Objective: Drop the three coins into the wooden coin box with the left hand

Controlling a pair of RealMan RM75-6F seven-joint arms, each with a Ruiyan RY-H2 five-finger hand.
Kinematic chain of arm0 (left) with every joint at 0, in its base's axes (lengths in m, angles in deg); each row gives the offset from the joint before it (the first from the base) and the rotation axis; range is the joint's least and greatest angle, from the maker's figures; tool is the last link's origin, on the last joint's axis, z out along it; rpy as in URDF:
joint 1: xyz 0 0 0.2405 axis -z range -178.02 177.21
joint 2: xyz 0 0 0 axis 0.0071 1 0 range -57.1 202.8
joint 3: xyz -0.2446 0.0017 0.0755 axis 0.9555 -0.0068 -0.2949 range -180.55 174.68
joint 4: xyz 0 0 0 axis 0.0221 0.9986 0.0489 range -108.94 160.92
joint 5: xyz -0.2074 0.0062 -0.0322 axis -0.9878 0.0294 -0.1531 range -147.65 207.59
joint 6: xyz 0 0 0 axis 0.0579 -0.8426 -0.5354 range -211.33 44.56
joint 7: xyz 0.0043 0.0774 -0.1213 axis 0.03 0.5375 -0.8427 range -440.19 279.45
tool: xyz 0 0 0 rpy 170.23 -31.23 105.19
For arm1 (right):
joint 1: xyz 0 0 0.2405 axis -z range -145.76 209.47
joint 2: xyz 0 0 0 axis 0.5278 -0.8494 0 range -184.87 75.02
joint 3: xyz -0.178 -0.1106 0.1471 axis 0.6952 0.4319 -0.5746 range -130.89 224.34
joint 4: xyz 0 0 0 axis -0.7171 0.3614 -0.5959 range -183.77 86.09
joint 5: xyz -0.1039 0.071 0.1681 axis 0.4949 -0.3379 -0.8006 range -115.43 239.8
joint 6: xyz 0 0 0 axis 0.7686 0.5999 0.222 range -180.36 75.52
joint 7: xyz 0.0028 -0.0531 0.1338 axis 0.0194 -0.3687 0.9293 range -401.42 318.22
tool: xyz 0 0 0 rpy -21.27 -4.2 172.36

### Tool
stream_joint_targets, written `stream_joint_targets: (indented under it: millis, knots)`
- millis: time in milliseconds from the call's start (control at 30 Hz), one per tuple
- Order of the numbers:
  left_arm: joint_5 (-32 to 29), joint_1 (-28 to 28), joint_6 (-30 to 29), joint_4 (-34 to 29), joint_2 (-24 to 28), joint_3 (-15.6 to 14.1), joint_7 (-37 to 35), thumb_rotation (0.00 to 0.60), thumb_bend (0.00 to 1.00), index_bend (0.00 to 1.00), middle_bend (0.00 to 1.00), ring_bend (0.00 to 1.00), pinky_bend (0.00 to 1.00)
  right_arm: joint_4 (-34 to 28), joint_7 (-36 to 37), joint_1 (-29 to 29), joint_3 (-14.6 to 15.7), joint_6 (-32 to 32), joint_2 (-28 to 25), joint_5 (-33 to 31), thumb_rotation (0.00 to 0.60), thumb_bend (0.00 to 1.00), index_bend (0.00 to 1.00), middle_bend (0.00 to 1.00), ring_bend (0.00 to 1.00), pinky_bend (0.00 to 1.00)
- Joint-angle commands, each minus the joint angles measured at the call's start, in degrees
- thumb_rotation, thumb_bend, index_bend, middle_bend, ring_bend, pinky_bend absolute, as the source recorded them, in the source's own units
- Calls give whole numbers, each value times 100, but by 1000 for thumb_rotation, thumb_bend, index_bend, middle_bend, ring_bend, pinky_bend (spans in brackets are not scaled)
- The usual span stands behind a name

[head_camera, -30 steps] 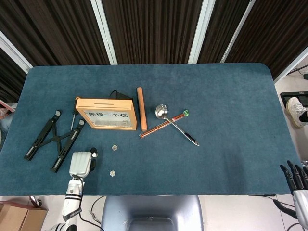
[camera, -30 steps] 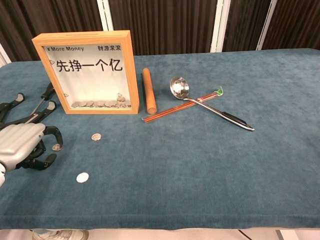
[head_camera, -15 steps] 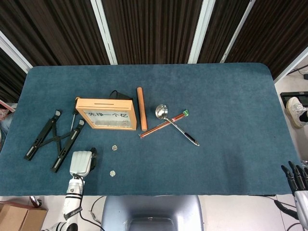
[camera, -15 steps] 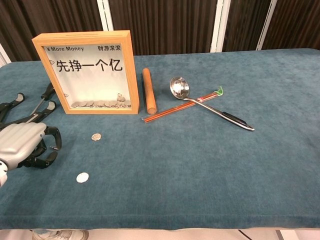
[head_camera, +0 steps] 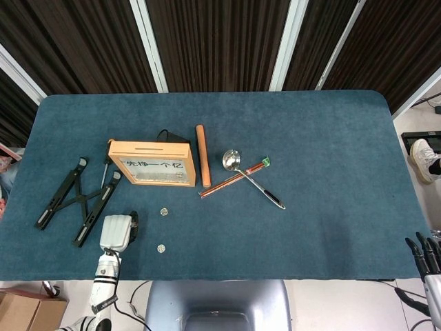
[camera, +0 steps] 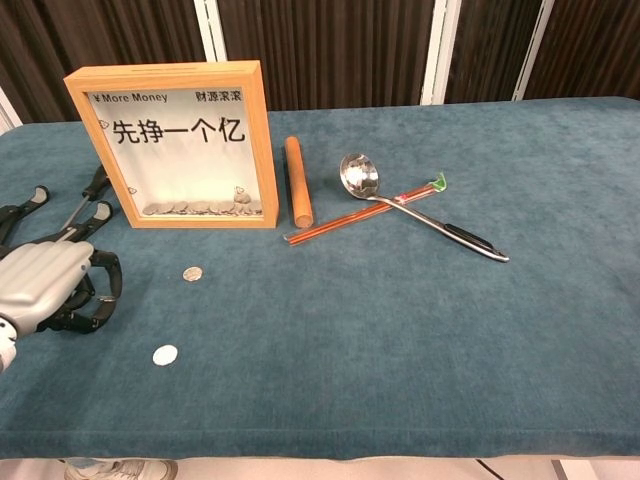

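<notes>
Dark slatted panels with pale uprights back a table [head_camera: 331, 138] covered in blue-green felt. On its left half stands the wooden coin box [camera: 179, 143], upright, with coins heaped along the bottom behind its clear front. Two loose coins lie on the felt in front of it: one coin [camera: 192, 273] a little way out from the box, and a second coin [camera: 164, 354] nearer the table's front edge. The left hand [camera: 50, 287] rests low over the felt to the left of both, palm down, fingers curled under; whether they pinch anything cannot be told, and a third coin does not show. A black folding stand [head_camera: 76, 200] lies just behind the hand. To the right of the box are a wooden rod [camera: 298, 180], then a metal ladle [camera: 415, 205] crossed over red chopsticks [camera: 360, 213]. The right hand [head_camera: 428, 256] shows only at the far right edge, off the table, dark fingers apart and holding nothing.
</notes>
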Motion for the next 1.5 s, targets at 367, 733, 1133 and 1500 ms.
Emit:
stream_joint_targets:
  millis: [367, 733, 1133, 1500]
  knots:
    - [57, 25, -78, 46, 1, 13, -103, 600, 404, 547, 1000, 1000, 1000, -13, -18, -7, -3, 38, -4, -15, 600, 208, 0, 0, 0, 0]
    - [106, 38, -150, 25, 38, 33, -190, 600, 448, 639, 1000, 1000, 1000, -11, -20, -6, -10, 44, -3, -24, 600, 207, 0, 0, 0, 0]
    - [-24, 300, -119, -3695, 2151, 915, 161, 600, 448, 620, 1000, 1000, 1000, -16, 180, 5, -34, 5, -84, -65, 600, 208, 0, 0, 0, 0]
    - [-2172, 1738, 534, -4677, 2907, 2410, 1461, 600, 465, 636, 1000, 1000, 1000, -9, 442, 13, -28, 2, -195, -96, 600, 208, 0, 0, 0, 0]
